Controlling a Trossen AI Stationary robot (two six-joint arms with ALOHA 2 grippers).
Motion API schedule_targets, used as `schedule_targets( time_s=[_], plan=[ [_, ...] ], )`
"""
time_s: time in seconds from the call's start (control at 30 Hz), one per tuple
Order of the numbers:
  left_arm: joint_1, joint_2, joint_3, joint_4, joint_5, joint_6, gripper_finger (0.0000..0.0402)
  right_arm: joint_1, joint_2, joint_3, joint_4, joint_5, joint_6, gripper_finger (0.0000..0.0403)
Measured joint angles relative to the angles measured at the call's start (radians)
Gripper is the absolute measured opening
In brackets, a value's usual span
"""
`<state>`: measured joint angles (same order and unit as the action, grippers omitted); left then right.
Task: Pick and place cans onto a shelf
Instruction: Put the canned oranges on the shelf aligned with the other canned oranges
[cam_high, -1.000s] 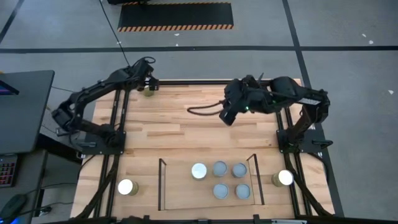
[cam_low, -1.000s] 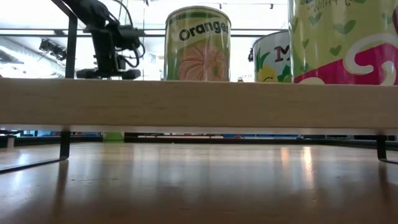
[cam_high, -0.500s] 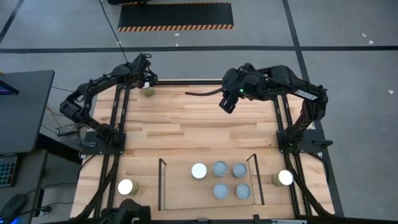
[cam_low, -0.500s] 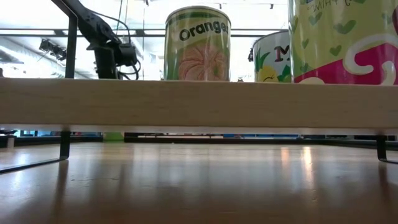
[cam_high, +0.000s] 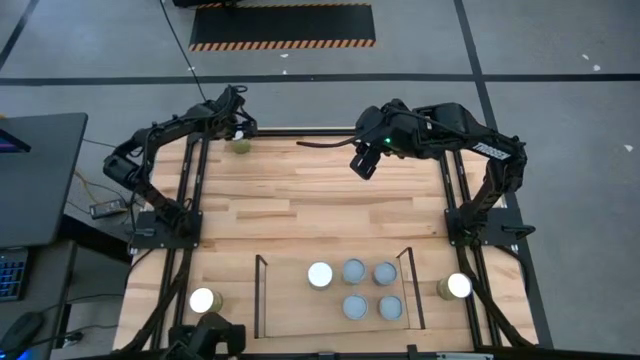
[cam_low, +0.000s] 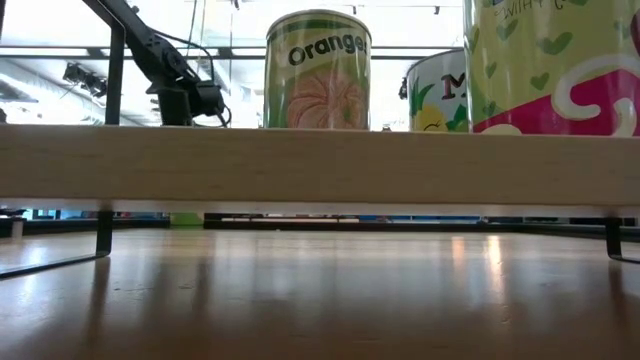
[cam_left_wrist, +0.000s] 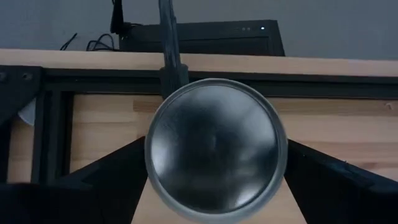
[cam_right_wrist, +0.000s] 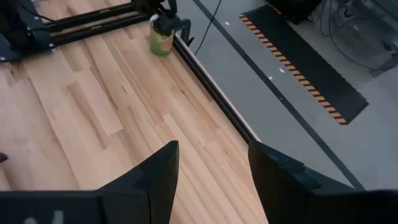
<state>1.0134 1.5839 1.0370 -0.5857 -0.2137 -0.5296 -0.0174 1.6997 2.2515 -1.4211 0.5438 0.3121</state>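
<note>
Wood tabletop: five cans on shelf, two flanking it, one far-corner can. Left gripper now directly above that can, fingers spread wide, nothing held; pick looks imminent. Right gripper retreated rearward, half-spread, empty.

Light butcher-block table, ringed by a black metal frame. Beyond its far edge, grey floor with a black mat striped orange and black. Off the left edge, a dark desk; below it possibly a keyboard, only partly visible.
</note>
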Motion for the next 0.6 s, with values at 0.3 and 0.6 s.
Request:
schedule_targets(
  time_s=[0.3, 0.6],
  plan=[
    [-0.003, 0.038, 0.000, 0.070, 0.004, 0.091, 0.0344, 0.000, 0.000, 0.000, 0.009, -0.023, 0.002, 0.0200],
    [-0.049, -0.057, -0.001, 0.059, 0.184, 0.186, 0.0317, 0.000, 0.000, 0.000, 0.009, -0.024, -0.009, 0.0200]
  ],
)
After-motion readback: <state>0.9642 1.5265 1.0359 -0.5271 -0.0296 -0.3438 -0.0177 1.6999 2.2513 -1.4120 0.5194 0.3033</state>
